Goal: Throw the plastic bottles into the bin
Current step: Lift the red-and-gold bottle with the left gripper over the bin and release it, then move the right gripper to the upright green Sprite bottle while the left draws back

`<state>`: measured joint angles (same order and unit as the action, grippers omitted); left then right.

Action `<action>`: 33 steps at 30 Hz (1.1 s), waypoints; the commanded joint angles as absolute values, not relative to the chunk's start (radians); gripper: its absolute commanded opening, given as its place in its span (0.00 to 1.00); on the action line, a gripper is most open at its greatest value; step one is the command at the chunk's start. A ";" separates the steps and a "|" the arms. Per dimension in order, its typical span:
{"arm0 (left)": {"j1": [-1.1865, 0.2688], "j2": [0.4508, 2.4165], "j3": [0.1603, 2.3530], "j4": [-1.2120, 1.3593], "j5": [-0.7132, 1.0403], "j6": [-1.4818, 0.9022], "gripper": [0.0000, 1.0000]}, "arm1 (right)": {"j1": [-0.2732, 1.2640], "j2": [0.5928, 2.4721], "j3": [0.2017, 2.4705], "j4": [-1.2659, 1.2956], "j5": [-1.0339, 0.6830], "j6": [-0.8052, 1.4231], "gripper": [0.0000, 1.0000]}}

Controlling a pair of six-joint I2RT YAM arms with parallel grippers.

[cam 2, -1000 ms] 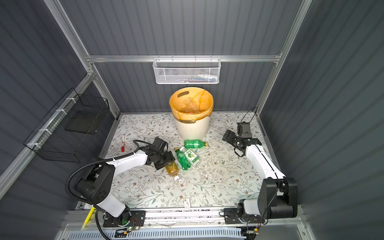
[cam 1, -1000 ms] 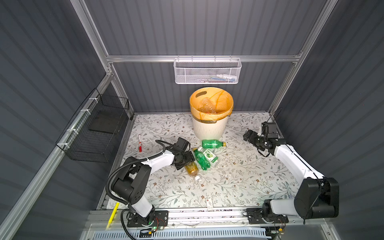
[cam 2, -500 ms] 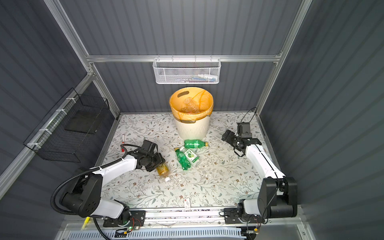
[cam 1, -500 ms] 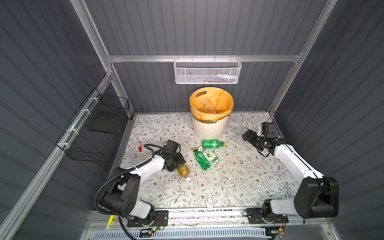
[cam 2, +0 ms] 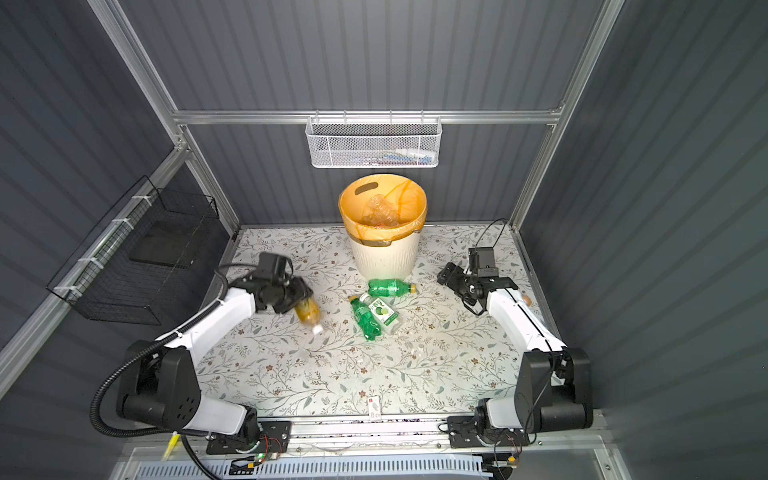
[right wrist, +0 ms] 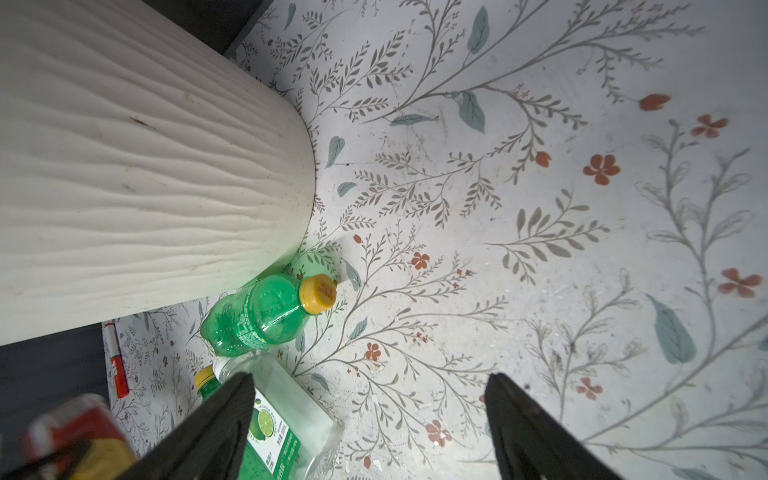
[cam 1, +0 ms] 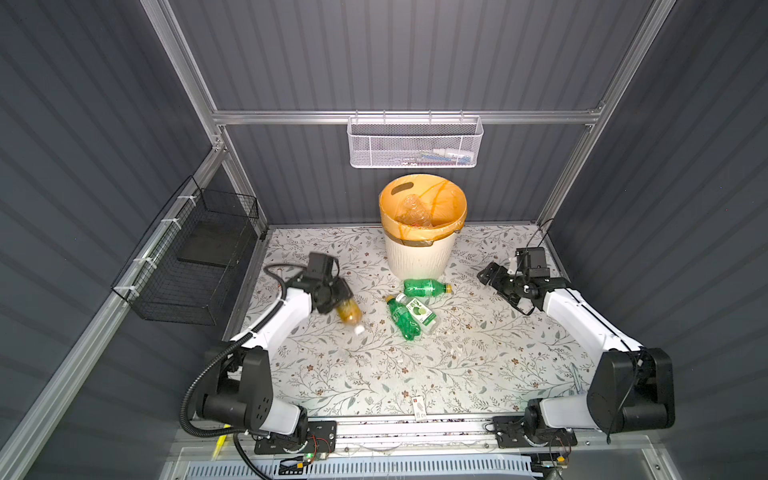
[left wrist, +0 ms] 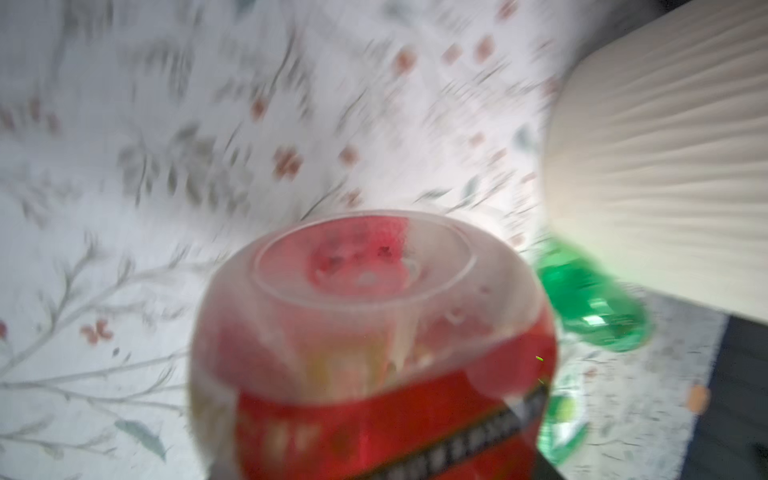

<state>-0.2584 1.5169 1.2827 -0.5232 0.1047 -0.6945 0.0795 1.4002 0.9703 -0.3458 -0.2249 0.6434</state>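
Observation:
My left gripper [cam 1: 336,296] is shut on an amber bottle [cam 1: 348,312] with a red label and white cap. It hangs cap-down above the mat, left of the bin [cam 1: 417,257], and its base fills the blurred left wrist view [left wrist: 374,332]. Crumpled clear bottles [cam 1: 411,210] lie inside the orange-lined bin. A green bottle [cam 1: 424,287] with a yellow cap lies against the bin's foot. A second green bottle [cam 1: 401,318] and a clear lime-label bottle [cam 1: 419,312] lie together just in front. My right gripper [cam 1: 498,286] stands open right of the bin with nothing between its fingers [right wrist: 232,407].
A white mesh basket [cam 1: 415,143] hangs on the back wall. A black wire basket [cam 1: 195,262] hangs on the left wall. A small white card [cam 1: 419,405] lies at the mat's front edge. A red-and-white marker pen [right wrist: 116,361] lies left of the bin.
My left gripper closed on the amber bottle, drew it left away from the green bottles and raised it off the mat. The right arm barely moved.

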 commanded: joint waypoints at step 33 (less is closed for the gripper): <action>-0.019 1.435 1.449 -0.464 0.190 -0.405 1.00 | 0.329 1.475 1.078 -0.519 -0.166 0.337 0.87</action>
<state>-0.0582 1.4689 1.5364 -0.4744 0.1711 -0.4393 0.2825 1.4754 1.0634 -0.4213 -0.2062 0.4515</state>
